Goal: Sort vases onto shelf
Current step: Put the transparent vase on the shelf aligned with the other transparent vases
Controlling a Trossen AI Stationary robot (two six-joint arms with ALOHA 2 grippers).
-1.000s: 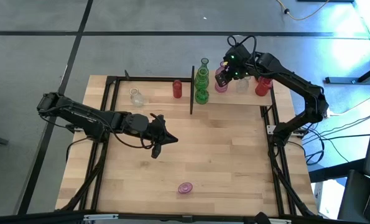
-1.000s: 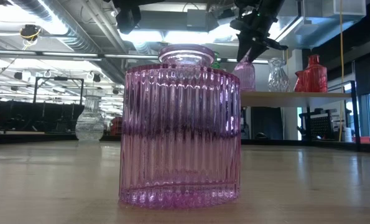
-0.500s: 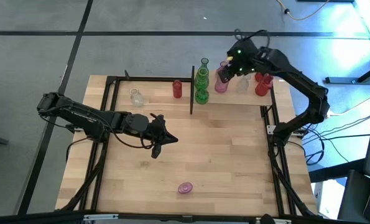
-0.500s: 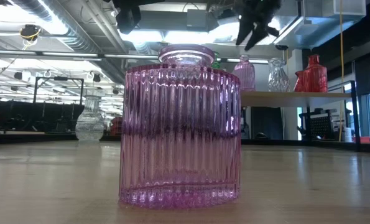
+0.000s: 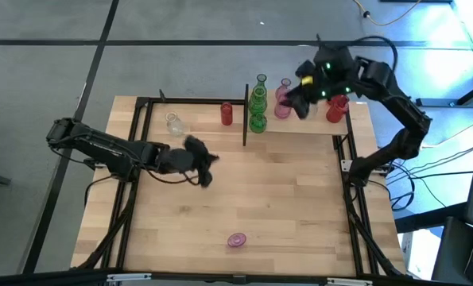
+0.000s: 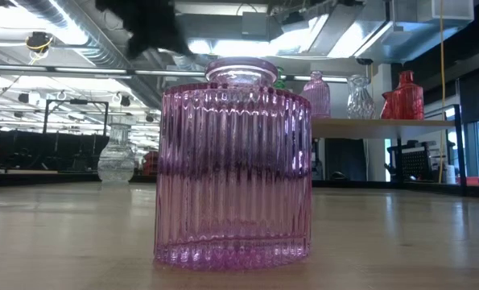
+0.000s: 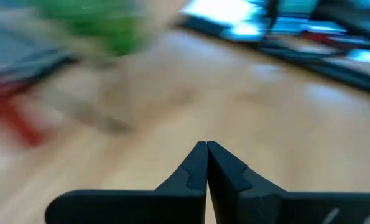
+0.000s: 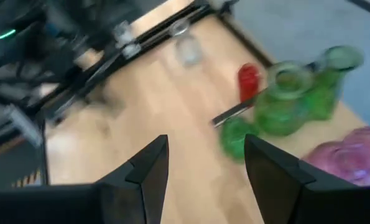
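Note:
A ribbed pink vase (image 6: 233, 161) stands upright on the table near its near edge (image 5: 236, 239). On the shelf (image 6: 376, 122) at the far right stand a pink vase (image 5: 282, 103), a clear one (image 6: 360, 97) and a red one (image 5: 335, 108). Three green vases (image 5: 257, 110), a red vase (image 5: 226, 114) and a clear vase (image 5: 173, 123) stand along the far side. My right gripper (image 5: 298, 100) hovers open above the shelf's pink vase (image 8: 352, 155), holding nothing. My left gripper (image 5: 203, 163), shut (image 7: 206, 163), hangs over the table's middle left.
A black upright post (image 5: 245, 113) stands beside the green vases. Black frame rails (image 5: 133, 151) run along the table's left and right sides. Bare wood (image 5: 284, 191) lies between the near pink vase and the far row.
My right gripper has let go of the pink vase's neck on the shelf and risen out of the low view, drifting slightly toward the table's right; the vase stays upright on the shelf. My left gripper has shifted a little toward the far left, its views blurred by motion.

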